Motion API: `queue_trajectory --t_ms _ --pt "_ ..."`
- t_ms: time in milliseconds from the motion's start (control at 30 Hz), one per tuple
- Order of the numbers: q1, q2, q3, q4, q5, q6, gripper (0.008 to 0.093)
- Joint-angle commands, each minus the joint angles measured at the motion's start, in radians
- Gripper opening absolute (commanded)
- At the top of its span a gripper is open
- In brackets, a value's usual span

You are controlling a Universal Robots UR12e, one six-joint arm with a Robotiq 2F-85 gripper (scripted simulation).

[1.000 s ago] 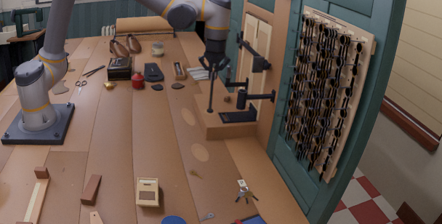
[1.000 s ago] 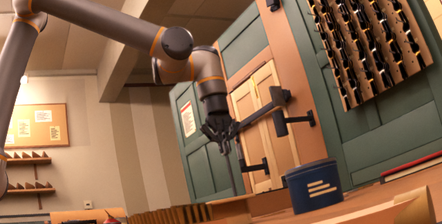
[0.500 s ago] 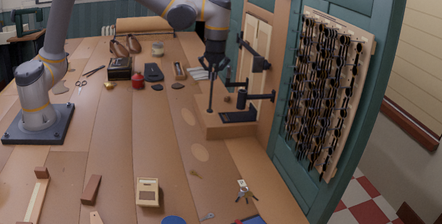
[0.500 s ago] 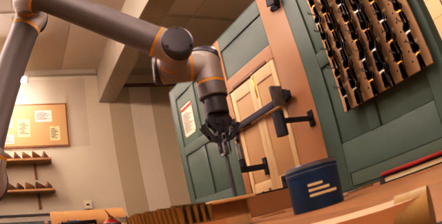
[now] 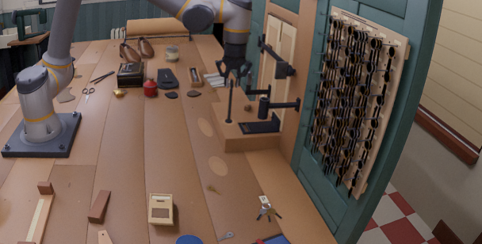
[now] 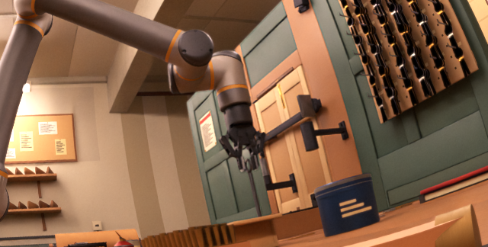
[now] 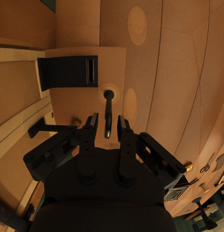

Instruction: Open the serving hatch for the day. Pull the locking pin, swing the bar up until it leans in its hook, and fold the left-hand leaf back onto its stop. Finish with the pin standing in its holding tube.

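Note:
The black locking pin [image 5: 229, 101] [image 7: 108, 112] [image 6: 252, 186] stands upright in its holding tube on the wooden block in front of the hatch. My gripper [image 5: 234, 79] [image 6: 248, 162] [image 7: 106, 121] hangs straight above the pin's top end, open and holding nothing, with the pin's head between its fingers. The black bar [image 5: 276, 58] [image 6: 288, 121] lies level across the cream hatch leaves [image 5: 279, 58] to a fitting on the post. A black slotted plate [image 5: 259, 125] [image 7: 68, 72] lies on the block at the foot of the hatch, beside a short black cylinder on a wall bracket [image 5: 277, 107].
A blue tin [image 6: 346, 205] sits on the bench near the second side camera. Further back on the bench lie a black box [image 5: 130, 74], a red pot [image 5: 150, 88], scissors [image 5: 88, 92] and a pair of shoes [image 5: 136, 50]. A key board [image 5: 358, 96] hangs on the green panel to the right.

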Motion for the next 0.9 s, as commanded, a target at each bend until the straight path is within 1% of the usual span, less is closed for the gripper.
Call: queue_trajectory --t_ms 0,533,867 --pt "0.0 -0.001 -0.001 0.0 0.0 0.0 0.038" --pt "0.0 -0.002 -0.003 0.002 0.0 0.0 0.038" --pt "0.0 -0.016 -0.017 0.03 0.0 0.0 0.038"
